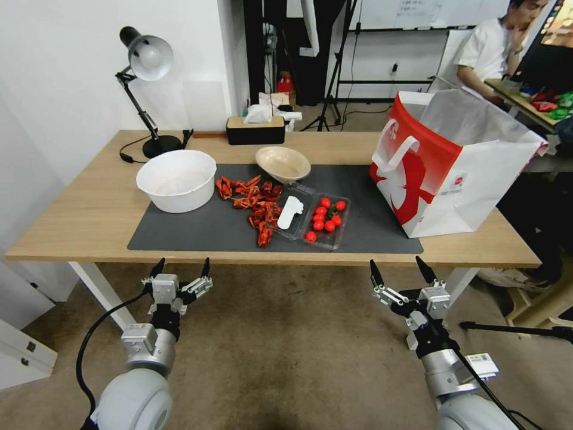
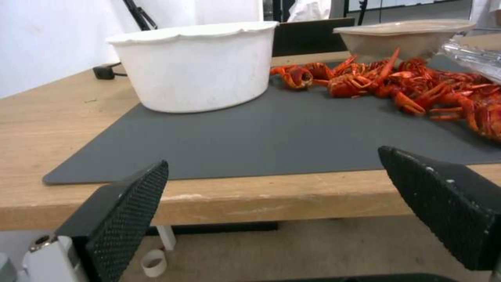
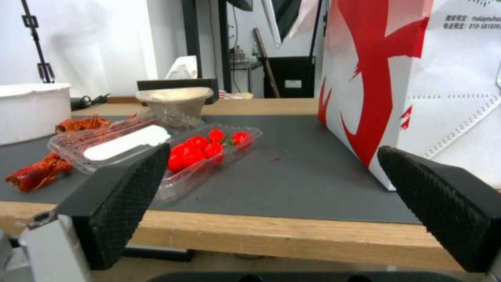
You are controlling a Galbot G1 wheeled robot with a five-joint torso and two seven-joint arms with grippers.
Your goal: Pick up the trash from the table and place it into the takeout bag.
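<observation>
The trash lies on the dark mat [image 1: 197,230] of the table [image 1: 83,209]: a pile of red crayfish shells [image 1: 253,200] [image 2: 417,88], a shallow beige bowl [image 1: 283,163] [image 3: 175,100], and an open clear plastic box [image 1: 313,218] [image 3: 156,152] holding small red tomatoes and a white label. The red-and-white takeout bag [image 1: 441,167] [image 3: 417,78] stands open at the mat's right end. My left gripper [image 1: 182,266] [image 2: 274,158] and right gripper [image 1: 398,266] [image 3: 274,150] hang open and empty in front of the table's front edge.
A large white bowl [image 1: 176,179] [image 2: 198,66] sits on the mat's left part. A black desk lamp [image 1: 146,60] and a tissue box [image 1: 255,128] stand along the back edge. A person sits behind the bag at another desk. Carpet floor lies under the arms.
</observation>
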